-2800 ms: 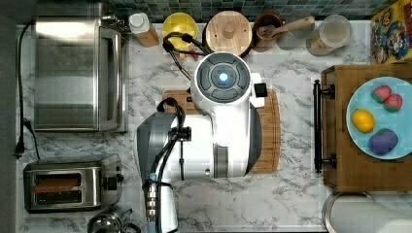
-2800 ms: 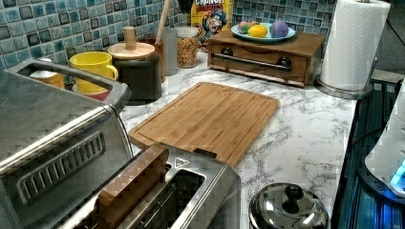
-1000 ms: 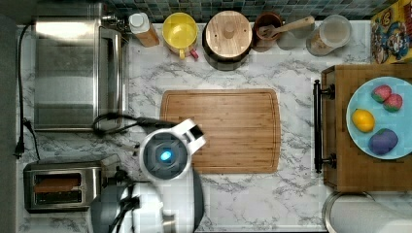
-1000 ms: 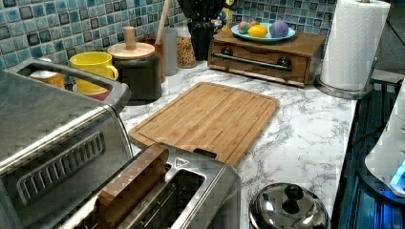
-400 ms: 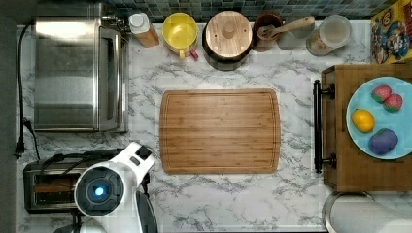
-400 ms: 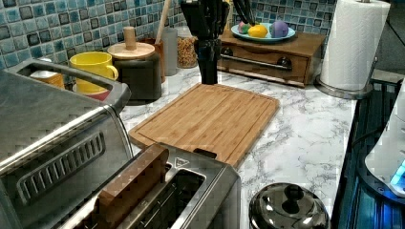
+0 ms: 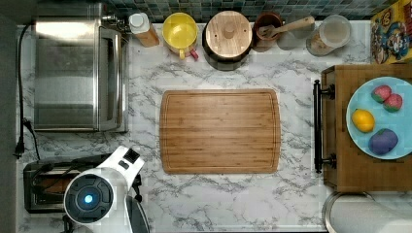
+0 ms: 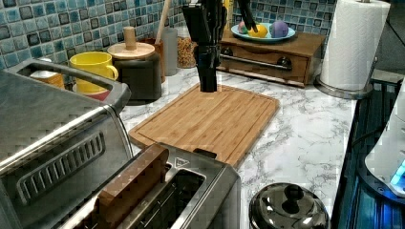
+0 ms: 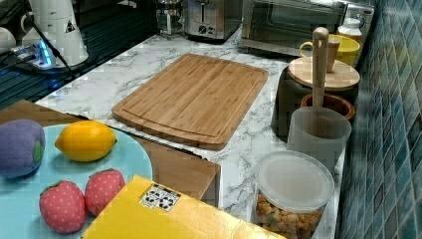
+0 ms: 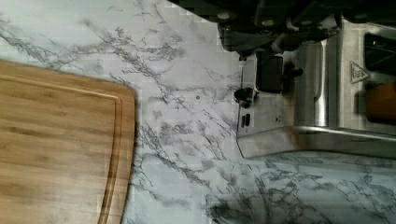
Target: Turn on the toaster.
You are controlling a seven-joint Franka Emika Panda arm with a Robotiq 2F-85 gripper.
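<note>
The toaster [image 7: 43,187] is a small steel two-slot box at the top view's lower left, with a brown slice [image 8: 129,186] standing in one slot. The white arm [image 7: 90,199] covers its right end from above. In the wrist view the toaster's end face [image 10: 266,116] carries a black lever knob [image 10: 269,70] and a small dial [image 10: 243,94], and the dark gripper body [image 10: 275,28] sits right beside the knob. The left view has my gripper [image 8: 208,85] as one narrow dark column, shut and holding nothing, in front of the cutting board's far edge.
A large steel toaster oven [image 7: 77,73] stands behind the toaster. The bamboo cutting board [image 7: 219,131] lies mid-counter. A lidded pot [image 8: 289,207] sits by the toaster. Jars and a yellow mug [image 7: 180,29] line the tiled wall. A wooden drawer box [image 7: 340,174] holds a plate of fruit.
The arm has swept from above the cutting board to the top view's lower left, over the toaster's end. In the left view the gripper has come lower.
</note>
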